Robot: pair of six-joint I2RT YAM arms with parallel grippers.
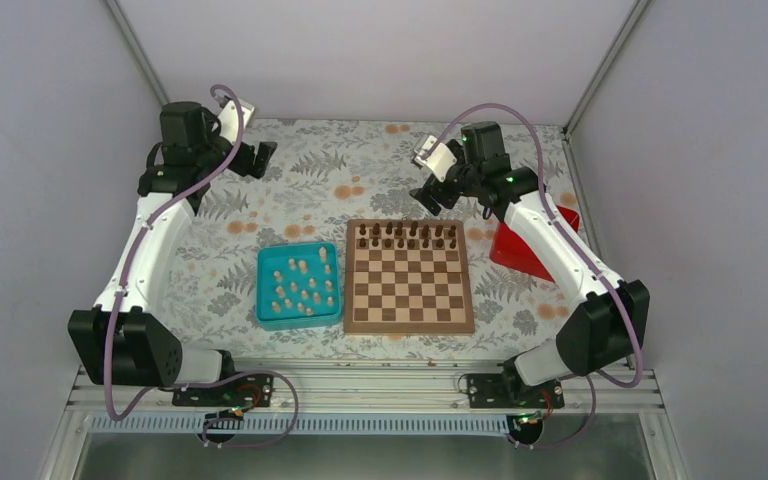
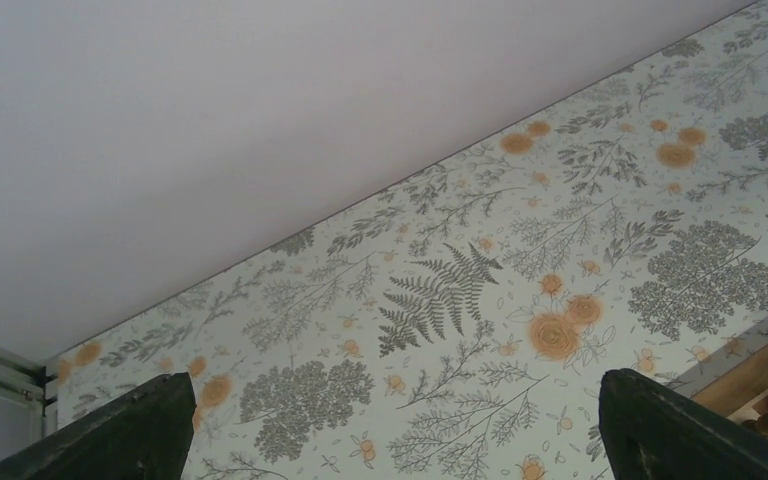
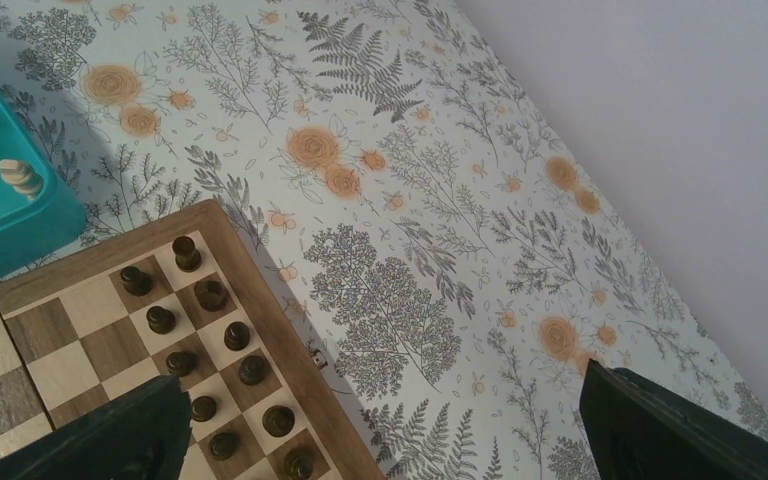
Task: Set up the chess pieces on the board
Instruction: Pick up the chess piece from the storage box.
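Table (image 1: 360,170): I see a flowery cloth on it.
Board (image 1: 409,285): flat in the middle.
Tray (image 1: 261,285): blue-green, just beside the board's left edge.
Red box (image 1: 516,252): right of the board.
Left gripper (image 2: 390,400): fingers wide apart, holding nothing, over the far left.
Right gripper (image 3: 382,390): fingers wide apart, holding nothing, near the board's far edge.
Dark pieces (image 1: 410,235): two far rows.
Pale pieces (image 1: 300,285): in the tray.

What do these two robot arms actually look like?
Both the left arm and the right arm have white shells between chunky black joints, and a mauve cable loops along each. Tiny green lights glow on the right one. The fingers are plain black wedges.
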